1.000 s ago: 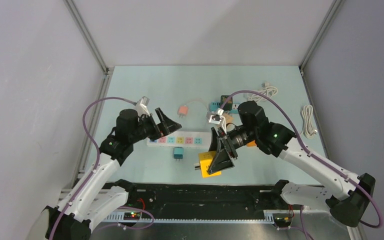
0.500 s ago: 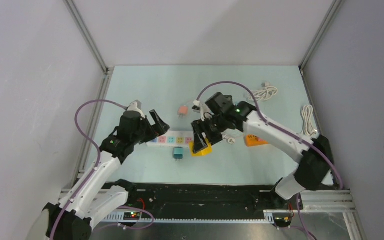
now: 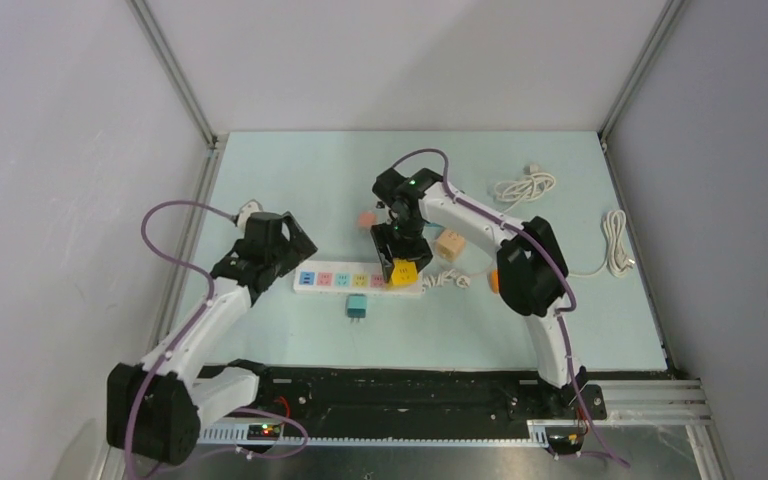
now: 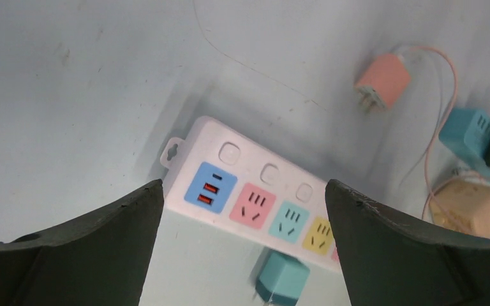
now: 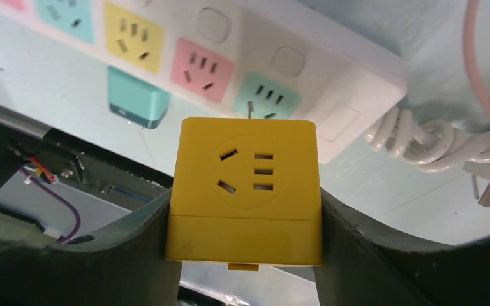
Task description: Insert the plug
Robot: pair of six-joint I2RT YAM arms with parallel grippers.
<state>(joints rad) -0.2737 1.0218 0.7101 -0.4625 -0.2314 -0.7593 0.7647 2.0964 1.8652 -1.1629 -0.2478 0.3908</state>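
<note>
The white power strip [image 3: 345, 280] with coloured sockets lies across the middle of the table. My right gripper [image 3: 400, 262] is shut on a yellow cube plug [image 3: 405, 274] and holds it over the strip's right end. In the right wrist view the yellow cube plug [image 5: 245, 185] sits between my fingers, and one prong tip shows just above the strip's last teal socket [image 5: 268, 97]. My left gripper [image 3: 285, 245] is open and empty behind the strip's left end [image 4: 255, 204].
A teal plug [image 3: 357, 306] lies just in front of the strip. A pink plug [image 3: 366, 220], a tan cube [image 3: 449, 244] and a blue cube [image 4: 469, 132] lie behind it. White cables [image 3: 525, 186] lie at the back right, and another cable [image 3: 615, 240] lies along the right edge.
My right arm carried the yellow cube plug from the front of the table back to the strip's right end. My left gripper drew back to the strip's left end.
</note>
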